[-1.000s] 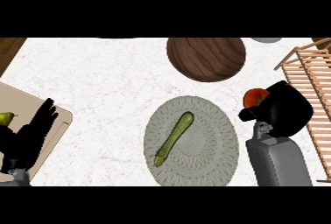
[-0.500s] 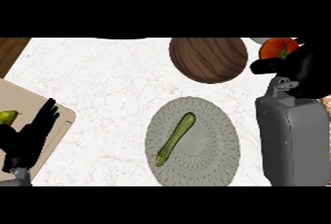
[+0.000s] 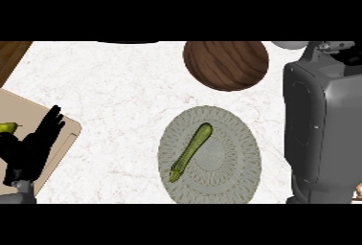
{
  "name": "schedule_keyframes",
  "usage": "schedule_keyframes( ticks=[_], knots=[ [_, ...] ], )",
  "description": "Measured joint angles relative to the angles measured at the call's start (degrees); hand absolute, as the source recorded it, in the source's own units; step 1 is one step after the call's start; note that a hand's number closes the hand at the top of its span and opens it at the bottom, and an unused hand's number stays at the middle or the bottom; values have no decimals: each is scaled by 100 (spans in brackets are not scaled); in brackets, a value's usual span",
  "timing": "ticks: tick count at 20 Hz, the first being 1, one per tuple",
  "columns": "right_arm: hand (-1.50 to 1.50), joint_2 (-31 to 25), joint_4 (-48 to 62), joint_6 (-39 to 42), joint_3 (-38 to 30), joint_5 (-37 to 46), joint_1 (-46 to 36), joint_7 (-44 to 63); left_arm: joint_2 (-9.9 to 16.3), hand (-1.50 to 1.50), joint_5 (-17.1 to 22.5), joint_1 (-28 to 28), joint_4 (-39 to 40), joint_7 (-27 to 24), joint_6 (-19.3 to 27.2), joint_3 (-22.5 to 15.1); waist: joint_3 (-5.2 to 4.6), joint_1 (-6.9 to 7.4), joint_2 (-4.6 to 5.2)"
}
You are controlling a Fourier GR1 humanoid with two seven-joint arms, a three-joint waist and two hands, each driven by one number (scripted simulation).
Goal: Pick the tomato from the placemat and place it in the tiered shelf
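No tomato and only a small bit of the tiered shelf, at the lower right edge, appear in the head view. The round grey-green placemat (image 3: 233, 139) lies at centre and carries only a long green vegetable (image 3: 191, 152). My grey right forearm (image 3: 322, 129) fills the right side and reaches up to the top edge. Only a black sliver of the right hand (image 3: 349, 56) shows at the top right corner, and whatever it holds is hidden. My left hand (image 3: 34, 146) rests open at the lower left, fingers up, over a tan board.
A dark wooden oval bowl (image 3: 226, 64) sits above the placemat. The tan cutting board (image 3: 60, 143) lies at the left edge, a small green fruit (image 3: 7, 127) beside my left hand. A brown wooden corner (image 3: 13, 55) shows top left, a pale round object (image 3: 283, 44) top right.
My right arm has stretched farther up and away; the hand and the tomato it held have passed out of the top right corner. The shelf is almost all out of view. The left hand stays put.
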Motion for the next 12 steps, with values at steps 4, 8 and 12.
schedule_keyframes(
  ticks=[4,8,12],
  knots=[
    [150,-13,174,241,-232,584,-476,-137,-19,0,3,119,15,-136,-9,52,0,-31,-11],
    [150,-43,440,620,-597,1122,-924,-343,9,0,17,159,-7,-133,-57,71,-1,-61,-20],
    [150,-135,590,1004,-1019,1475,-1298,-628,12,0,20,149,7,-101,-66,91,3,-89,-18]
  ],
)
